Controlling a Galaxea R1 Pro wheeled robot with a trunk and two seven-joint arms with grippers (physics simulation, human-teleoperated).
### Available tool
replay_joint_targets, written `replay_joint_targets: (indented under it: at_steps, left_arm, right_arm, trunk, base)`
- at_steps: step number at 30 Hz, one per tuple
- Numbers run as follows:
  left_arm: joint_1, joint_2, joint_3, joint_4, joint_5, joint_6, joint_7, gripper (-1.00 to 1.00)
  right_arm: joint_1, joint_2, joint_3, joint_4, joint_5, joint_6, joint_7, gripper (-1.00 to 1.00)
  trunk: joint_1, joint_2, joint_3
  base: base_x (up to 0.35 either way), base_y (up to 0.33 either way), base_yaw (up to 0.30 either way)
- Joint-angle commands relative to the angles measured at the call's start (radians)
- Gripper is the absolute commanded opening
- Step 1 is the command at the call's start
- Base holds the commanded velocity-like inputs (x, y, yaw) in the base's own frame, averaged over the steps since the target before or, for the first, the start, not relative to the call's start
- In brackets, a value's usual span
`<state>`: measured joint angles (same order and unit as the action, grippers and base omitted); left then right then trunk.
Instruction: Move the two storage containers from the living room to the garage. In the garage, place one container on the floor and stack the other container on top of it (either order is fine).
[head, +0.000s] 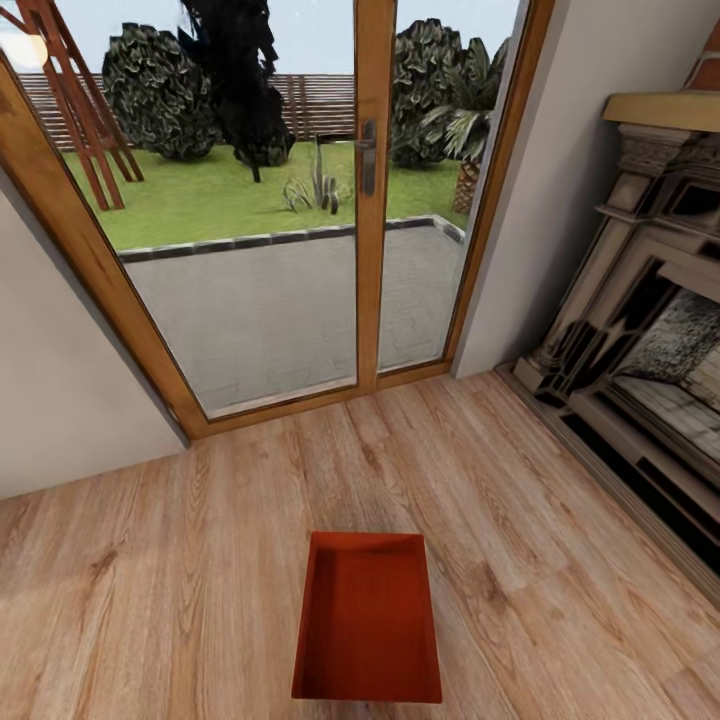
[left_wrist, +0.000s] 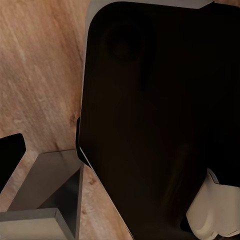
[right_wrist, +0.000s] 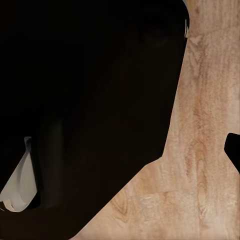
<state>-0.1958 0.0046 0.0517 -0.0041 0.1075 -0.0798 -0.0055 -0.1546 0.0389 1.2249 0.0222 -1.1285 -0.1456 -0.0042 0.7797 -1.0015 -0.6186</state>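
One of the storage containers (head: 367, 622), an orange-red open-topped bin, sits on the light wood plank floor of the living room, low in the middle of the head view, its long side pointing toward the glass doors. It is empty. Both wrist views look down past the robot's dark body (left_wrist: 160, 115) (right_wrist: 85, 110) onto wood planks. A small black tip (left_wrist: 10, 155) pokes in at the edge of the left wrist view, and a similar one (right_wrist: 233, 150) at the edge of the right wrist view. Whether the jaws stand open or shut cannot be made out.
Wood-framed glass doors (head: 365, 190) lie straight ahead, with a patio and lawn behind them. A brick and stone fireplace (head: 650, 340) lines the right side. A white wall (head: 60, 390) closes the left. Bare plank floor (head: 180, 570) surrounds the bin.
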Motion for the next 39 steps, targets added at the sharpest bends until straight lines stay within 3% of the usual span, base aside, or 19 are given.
replay_joint_targets:
  at_steps: [1,14,23,24,26,27,28,29,33,37,39]
  left_arm:
    - [-0.001,0.000,0.004,0.001,0.006,-0.003,-0.001,1.00]
    - [-0.001,-0.001,0.004,0.001,0.005,-0.003,-0.001,1.00]
    - [-0.001,-0.003,-0.002,-0.024,-0.014,0.016,0.018,1.00]
    - [-0.001,0.001,-0.003,-0.047,-0.015,0.017,0.018,1.00]
    - [-0.002,0.027,-0.004,-0.223,-0.017,0.063,0.013,1.00]
    - [-0.002,0.029,-0.004,-0.251,-0.017,0.080,0.013,1.00]
    - [-0.002,0.032,-0.004,-0.312,-0.018,0.120,0.014,1.00]
    - [-0.004,0.032,-0.003,-0.450,-0.019,0.227,0.017,1.00]
    - [-0.010,0.026,-0.003,-0.653,-0.026,0.417,0.019,1.00]
    - [-0.027,0.014,-0.004,-0.711,-0.030,0.485,0.020,1.00]
    - [-0.071,-0.006,-0.004,-0.715,-0.030,0.501,0.019,1.00]
  right_arm:
    - [0.000,0.001,0.008,0.002,-0.007,-0.003,0.000,1.00]
    - [0.000,0.001,0.008,0.002,-0.007,-0.003,0.000,1.00]
    - [-0.002,0.001,0.005,-0.004,-0.009,0.003,-0.002,1.00]
    - [-0.001,0.001,0.005,-0.007,-0.008,0.004,-0.002,1.00]
    - [-0.024,0.002,0.005,-0.013,-0.009,0.006,-0.002,1.00]
    - [-0.048,0.002,0.005,-0.014,-0.009,0.007,-0.002,1.00]
    - [-0.063,0.002,0.005,-0.014,-0.009,0.008,-0.002,1.00]
    - [-0.125,0.002,0.005,-0.014,-0.010,0.010,-0.001,1.00]
    - [-0.232,0.004,0.005,-0.014,-0.010,0.033,-0.009,1.00]
    - [-0.315,0.004,0.004,-0.015,-0.010,0.102,-0.021,1.00]
    - [-0.371,0.005,0.004,-0.015,-0.011,0.130,-0.025,1.00]
  trunk:
    - [0.000,0.000,-0.001]
    - [0.000,0.000,-0.001]
    - [0.000,0.000,-0.001]
    - [0.000,0.000,-0.001]
    - [0.000,0.000,-0.001]
    - [0.000,0.000,-0.001]
    - [0.000,0.000,-0.001]
    - [0.000,0.000,-0.001]
    - [0.000,0.000,-0.001]
    - [0.000,0.000,-0.001]
    - [0.000,0.000,-0.001]
  base:
    - [0.000,0.000,0.000]
    - [0.000,0.000,0.000]
    - [0.000,0.000,0.000]
    - [0.000,0.000,0.000]
    - [0.000,0.000,0.000]
    - [0.000,0.000,0.000]
    - [0.000,0.000,0.000]
    - [0.000,0.000,0.000]
    - [0.000,0.000,0.000]
    - [0.000,0.000,0.000]
    - [0.000,0.000,0.000]
